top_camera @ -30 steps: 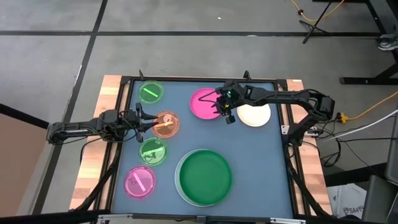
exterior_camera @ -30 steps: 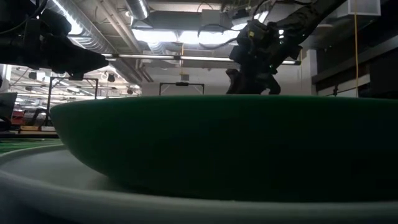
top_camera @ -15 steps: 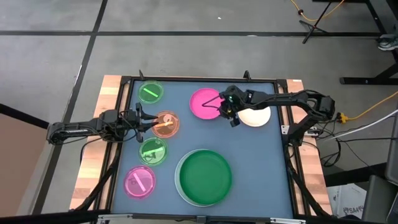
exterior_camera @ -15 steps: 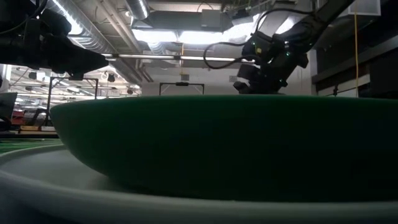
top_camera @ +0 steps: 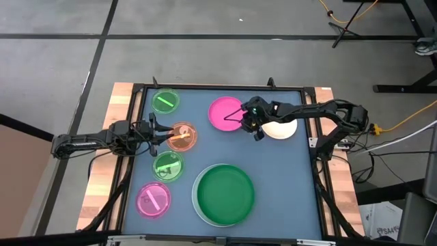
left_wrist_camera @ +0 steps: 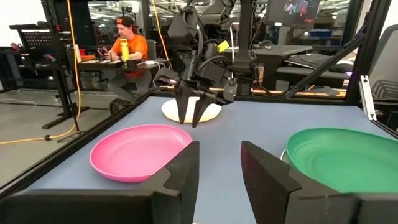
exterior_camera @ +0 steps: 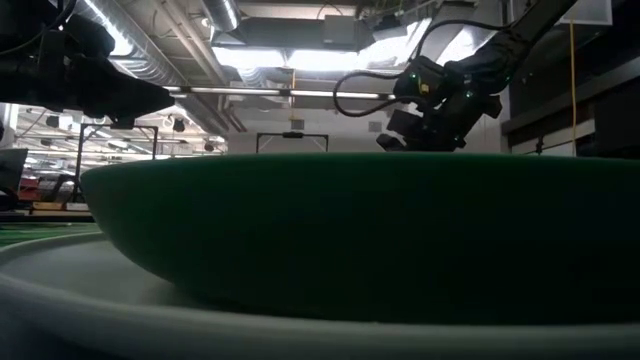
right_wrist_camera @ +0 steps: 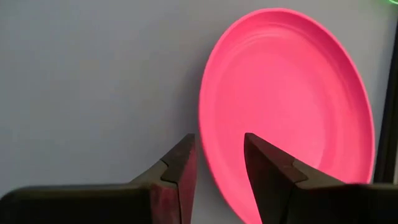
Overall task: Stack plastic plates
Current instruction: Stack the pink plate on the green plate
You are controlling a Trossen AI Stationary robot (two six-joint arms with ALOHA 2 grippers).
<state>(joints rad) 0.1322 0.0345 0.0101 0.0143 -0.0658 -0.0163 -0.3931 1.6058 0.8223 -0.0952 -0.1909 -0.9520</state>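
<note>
In the high view the pink plate (top_camera: 224, 113) lies at the far middle, with the cream plate (top_camera: 281, 127) to its right. My right gripper (top_camera: 250, 124) sits between them, open; in its wrist view its fingers (right_wrist_camera: 217, 160) stand on either side of the pink plate's rim (right_wrist_camera: 208, 146), and I cannot tell if they touch it. The dark green plate (top_camera: 224, 194) rests inside the white plate (top_camera: 196, 205) near the front. My left gripper (top_camera: 158, 133) waits open beside the orange plate (top_camera: 182, 136).
Two translucent green plates (top_camera: 165, 101) (top_camera: 168, 165) and the magenta plate (top_camera: 153, 200) lie on the table's left half. A raised black frame (top_camera: 311, 137) runs round the blue mat. A person in orange (left_wrist_camera: 127, 46) sits far behind the table.
My right gripper has shifted slightly toward the table's right and near edge, off the pink plate's top to its right rim, and has turned a little, still pointing down at a slant. The plates have stayed where they were.
</note>
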